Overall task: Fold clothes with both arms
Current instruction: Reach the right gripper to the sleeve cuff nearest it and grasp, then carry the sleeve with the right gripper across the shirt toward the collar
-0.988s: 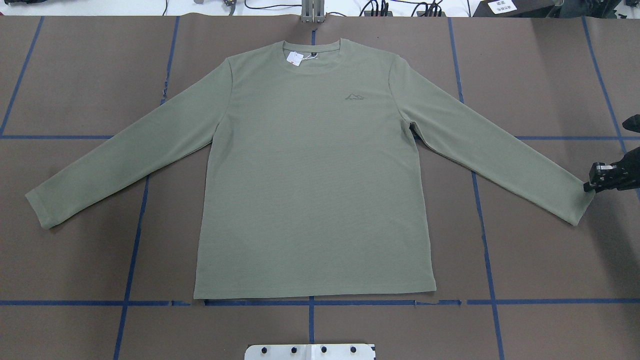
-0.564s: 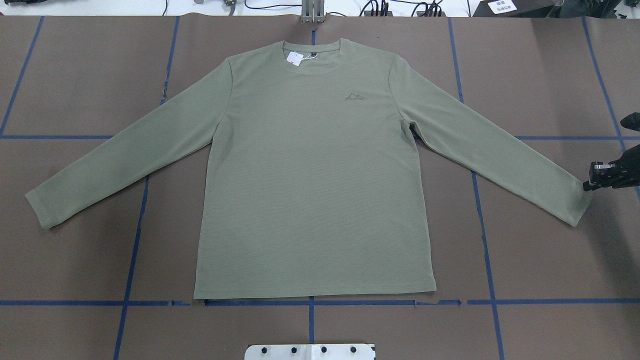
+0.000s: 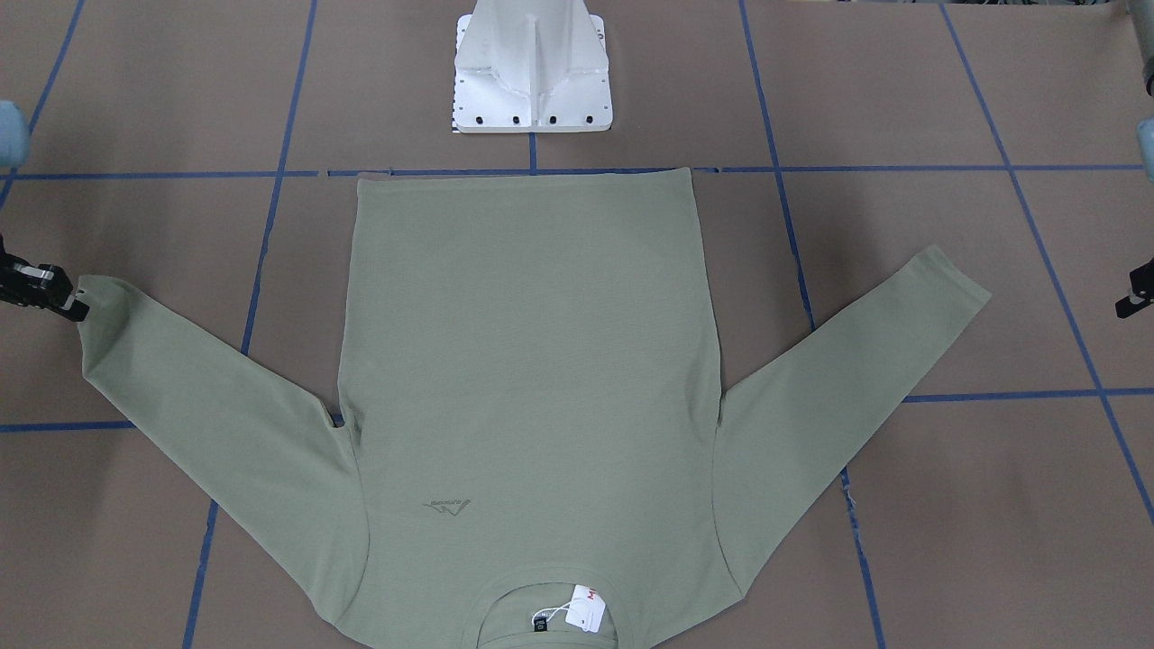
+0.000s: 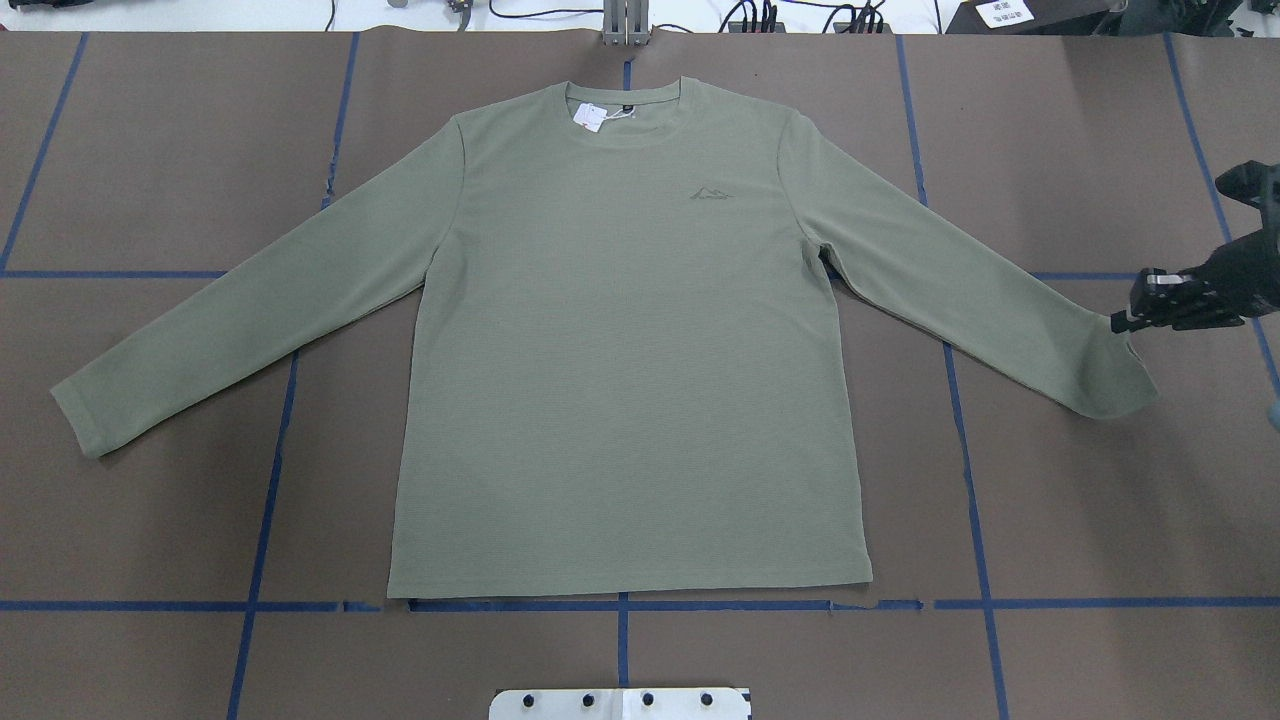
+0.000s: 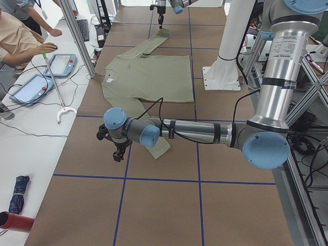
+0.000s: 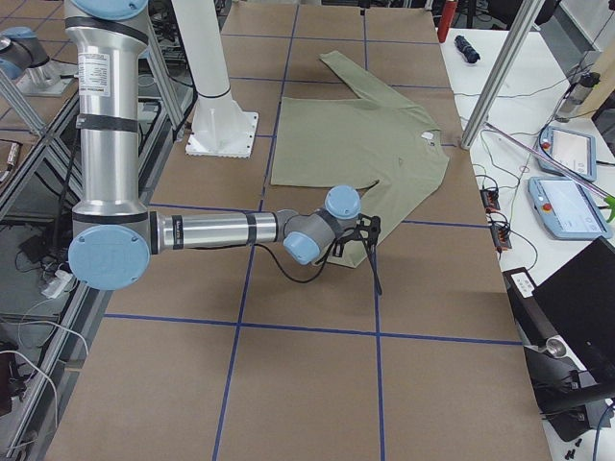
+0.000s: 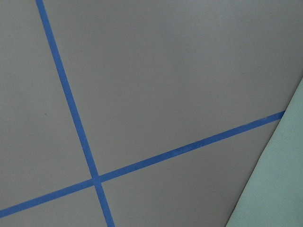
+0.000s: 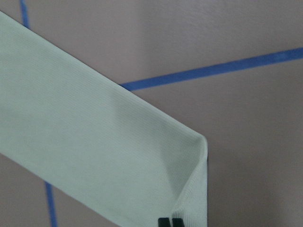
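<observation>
Shirt (image 4: pixel 620 380) between the black fingers (image 8: pixel 164 222) was matt, fine-ribbed knit cloth; table covering (image 4: pixel 150 480) beyond them, dull brown paper.

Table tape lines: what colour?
The tape lines are blue, clearest in the overhead exterior view.

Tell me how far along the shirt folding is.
Nothing is folded yet: the shirt lies flat, sleeves spread. In hand: the right end effector pinches one cuff, its corner pulled up. The left end effector hangs clear of the other sleeve, holding nothing. Both sleeves and the body remain to fold.
</observation>
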